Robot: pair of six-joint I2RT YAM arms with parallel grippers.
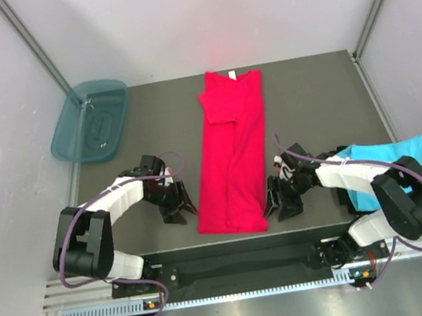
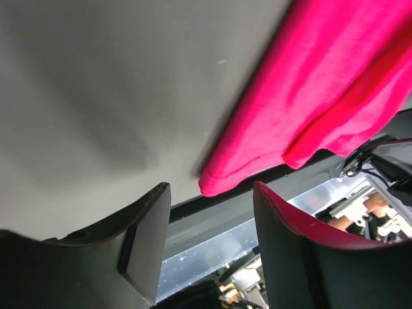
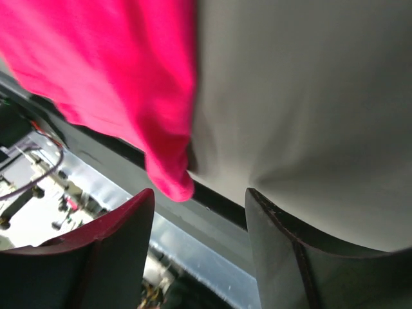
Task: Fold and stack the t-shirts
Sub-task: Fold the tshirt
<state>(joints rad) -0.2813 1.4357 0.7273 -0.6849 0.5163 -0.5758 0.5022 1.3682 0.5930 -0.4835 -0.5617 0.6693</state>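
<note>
Overhead view of a dark table (image 1: 314,103) with two robot arms at its near edge. One crimson red t-shirt (image 1: 230,155) lies down the middle of the table, already folded lengthwise into a long narrow strip, with the collar at the far end and the hem at the near edge. One cyan t-shirt (image 1: 390,157) lies bunched at the table's right edge, partly behind the right arm. One teal plastic tub (image 1: 64,132) sits at the table's far left corner. No pink shirt is in view.

The left gripper (image 1: 177,204) is low over the table just left of the red hem, and the right gripper (image 1: 281,199) is just right of it. In both wrist views the fingers are spread apart with nothing between them, and a hem corner lies just ahead.

The cloth looks light, soft and limp, likely to sag and slip out of its fold. The two near hem corners seem the best places to pinch.
</note>
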